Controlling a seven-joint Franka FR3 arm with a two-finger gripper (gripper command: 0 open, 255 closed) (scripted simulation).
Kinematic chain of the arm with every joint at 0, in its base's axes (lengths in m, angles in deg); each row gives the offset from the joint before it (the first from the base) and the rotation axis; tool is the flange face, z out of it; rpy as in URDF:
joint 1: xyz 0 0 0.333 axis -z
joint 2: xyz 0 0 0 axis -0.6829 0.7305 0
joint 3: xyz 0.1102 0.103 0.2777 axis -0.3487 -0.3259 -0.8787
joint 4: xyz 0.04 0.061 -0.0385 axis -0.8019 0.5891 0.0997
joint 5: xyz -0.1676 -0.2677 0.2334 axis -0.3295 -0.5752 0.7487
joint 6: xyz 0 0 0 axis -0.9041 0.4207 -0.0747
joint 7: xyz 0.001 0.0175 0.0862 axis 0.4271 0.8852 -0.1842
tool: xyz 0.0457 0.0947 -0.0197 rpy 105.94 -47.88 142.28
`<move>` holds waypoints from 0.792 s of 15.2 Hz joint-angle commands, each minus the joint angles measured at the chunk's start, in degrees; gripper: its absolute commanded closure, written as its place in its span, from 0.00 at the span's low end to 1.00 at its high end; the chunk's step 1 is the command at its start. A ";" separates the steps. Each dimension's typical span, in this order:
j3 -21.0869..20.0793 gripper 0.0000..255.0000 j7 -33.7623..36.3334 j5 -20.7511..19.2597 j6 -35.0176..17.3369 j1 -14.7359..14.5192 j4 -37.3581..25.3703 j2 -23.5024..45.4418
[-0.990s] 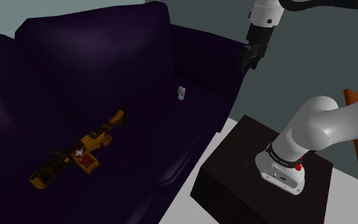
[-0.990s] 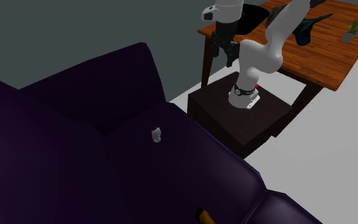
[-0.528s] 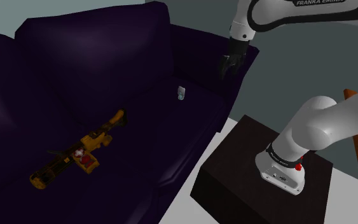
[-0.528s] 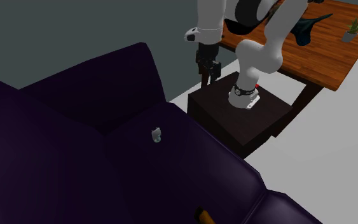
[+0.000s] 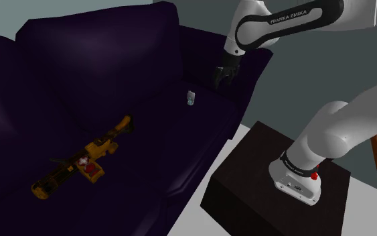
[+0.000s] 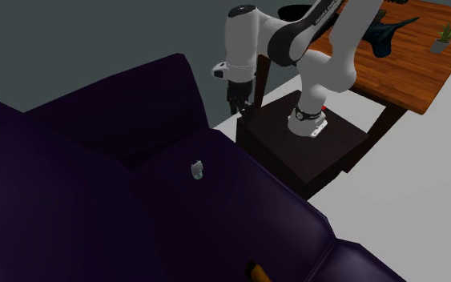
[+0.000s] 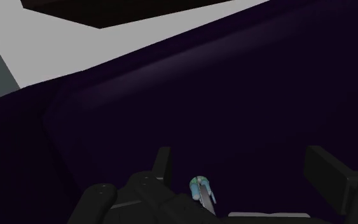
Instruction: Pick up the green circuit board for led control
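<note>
A dark purple sofa (image 5: 80, 80) stood on a pale grey floor (image 6: 424, 184) before a grey wall (image 6: 95, 40). The small greenish circuit board (image 5: 191, 98) lay on its seat cushion, at eight o'clock from the end effector (image 5: 220, 82) in the shoulder view. The end effector hovered wide open, gripping nothing. A yellow tool (image 5: 80, 161) lay farther along at eight o'clock.

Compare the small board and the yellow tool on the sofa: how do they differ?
The board is tiny, the yellow tool long. The board is pale greenish, the tool yellow with red and dark parts. The board sits near the armrest, the tool toward the shoulder view's lower left. Both rest on the dark sofa.
</note>
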 commanded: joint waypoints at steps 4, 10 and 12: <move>1.23 0.00 -3.55 2.95 -9.75 -0.60 -3.28 10.92; 1.71 0.00 -8.56 8.32 -17.92 -0.98 -10.44 24.13; 1.49 0.00 -10.32 10.31 -19.92 -0.78 -13.49 28.52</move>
